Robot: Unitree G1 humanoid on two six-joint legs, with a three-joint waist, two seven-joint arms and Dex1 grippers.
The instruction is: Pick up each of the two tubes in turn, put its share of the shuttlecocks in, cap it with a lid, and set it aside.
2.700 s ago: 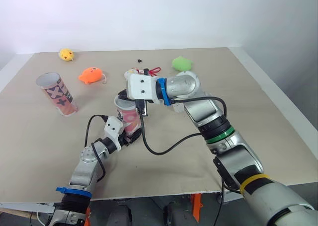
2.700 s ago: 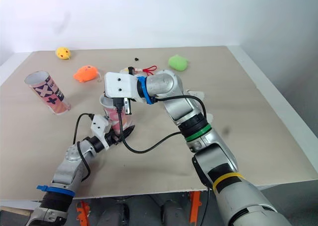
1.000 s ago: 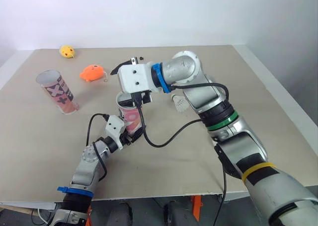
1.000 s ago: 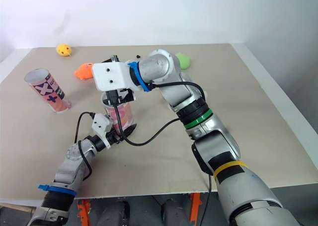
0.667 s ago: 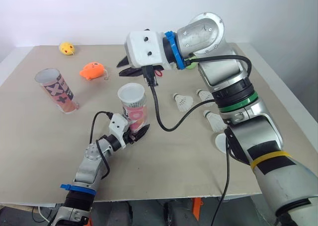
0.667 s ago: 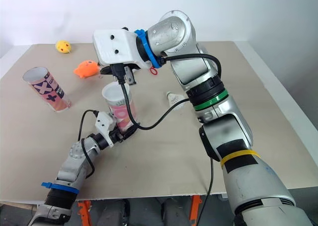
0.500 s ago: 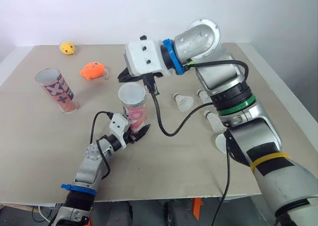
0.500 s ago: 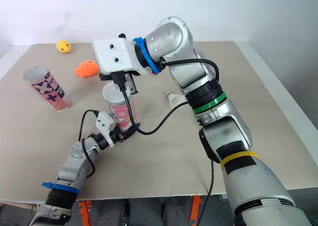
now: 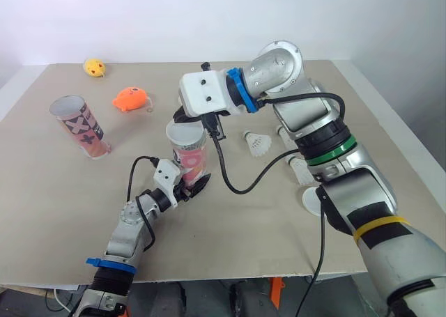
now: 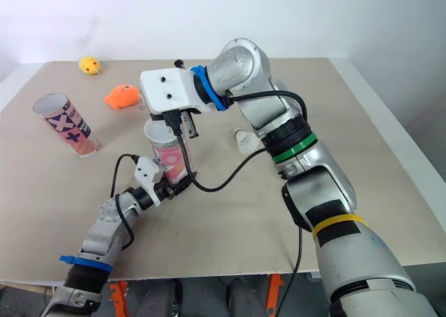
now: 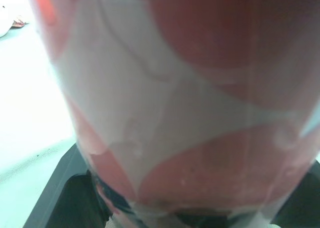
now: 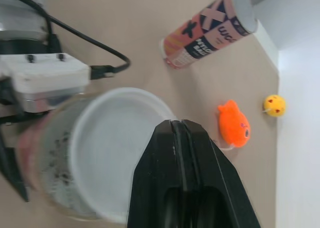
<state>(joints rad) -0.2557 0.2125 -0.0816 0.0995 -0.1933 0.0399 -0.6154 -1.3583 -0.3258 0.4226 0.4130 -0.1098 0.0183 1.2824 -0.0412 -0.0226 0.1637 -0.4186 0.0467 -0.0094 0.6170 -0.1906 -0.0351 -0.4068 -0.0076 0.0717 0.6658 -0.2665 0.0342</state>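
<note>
Pink tube [image 9: 188, 155] is upright on the table [image 9: 244, 240], near the middle and toward the front edge. Left gripper [image 9: 189, 186] is clamped on its base, one black finger on each side. The left wrist view confirms this: the tube wall sits right between the fingers [image 11: 55, 190].

White lid [image 12: 117, 148] is on the tube's mouth. Can't tell if it's fully seated; in the right wrist view it looks a bit off-centre against the tube's rim.

Right gripper [image 12: 178, 130] is directly over the mouth, fingers pressed together and holding nothing. The tips are over the lid's edge. Can't tell whether they touch it or sit just above.

Second tube [image 9: 80, 129] is well apart on the robot's left with its open mouth showing and no lid. It leans in the head view, and I can't tell if it's standing or lying.

Shuttlecocks are loose on the table to the right of the held tube:
- One [image 9: 256, 143] is just beyond the right arm's cable.
- One [image 9: 284, 132] is partly behind the right forearm.
- One [image 9: 300, 168] is nearer the front.

Loose lid [image 9: 311, 200] lies flat near that last shuttlecock, partly hidden by the arm.

Orange toy [image 9: 130, 99] and yellow toy [image 9: 93, 67] are at the far left of the table, apart from everything else.
</note>
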